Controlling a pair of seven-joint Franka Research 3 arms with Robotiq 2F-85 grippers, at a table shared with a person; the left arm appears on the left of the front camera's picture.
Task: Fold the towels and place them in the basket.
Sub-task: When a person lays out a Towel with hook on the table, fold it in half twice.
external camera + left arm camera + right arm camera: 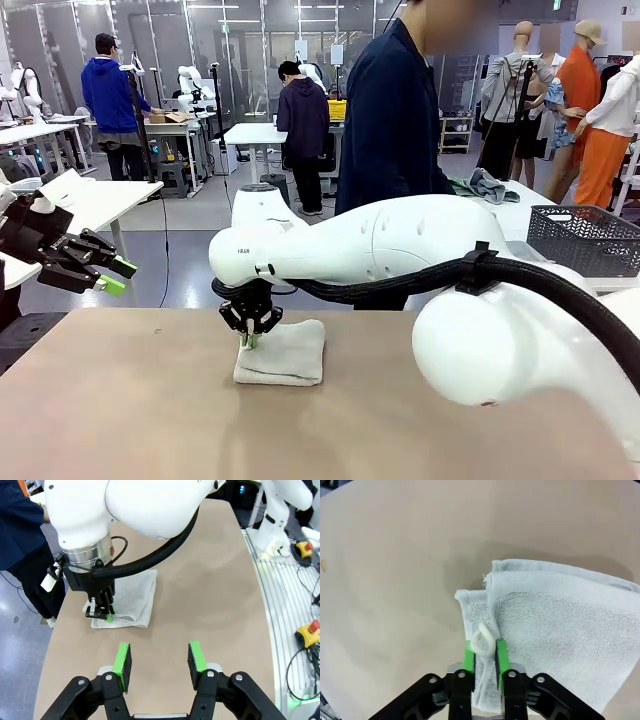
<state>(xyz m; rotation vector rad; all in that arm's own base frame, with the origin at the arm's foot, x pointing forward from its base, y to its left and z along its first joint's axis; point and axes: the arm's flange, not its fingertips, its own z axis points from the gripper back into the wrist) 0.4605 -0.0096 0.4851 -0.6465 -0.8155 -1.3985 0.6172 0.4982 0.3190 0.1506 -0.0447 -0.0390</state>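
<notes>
"When the right hand (484,652) came into view, what was it doing?"

"It pointed straight down at the left edge of the towel (290,355). Its green pads (501,655) were clenched on a fold of cloth at a corner. The small white loop (482,641) stood up between them."

"And where did the towel lie?"

"It was cream-white and folded into a thick pad. It lay flat on the counter (130,400), a little left of the middle and towards the far edge."

"What about the left hand (160,661)?"

"It hung at the left, raised off the counter and well apart from the towel. It was released, with its pads spread wide and nothing between them."

"Was the basket (585,240) close by?"

"No. It was dark grey with lattice sides, and it stood far off to the right on a white table (520,215) beyond the counter, well apart from the towel. I could not tell what lay inside."

"Anybody else there?"

"A person (395,110) in a dark blue jacket stood at the far side, behind the right arm."
</notes>
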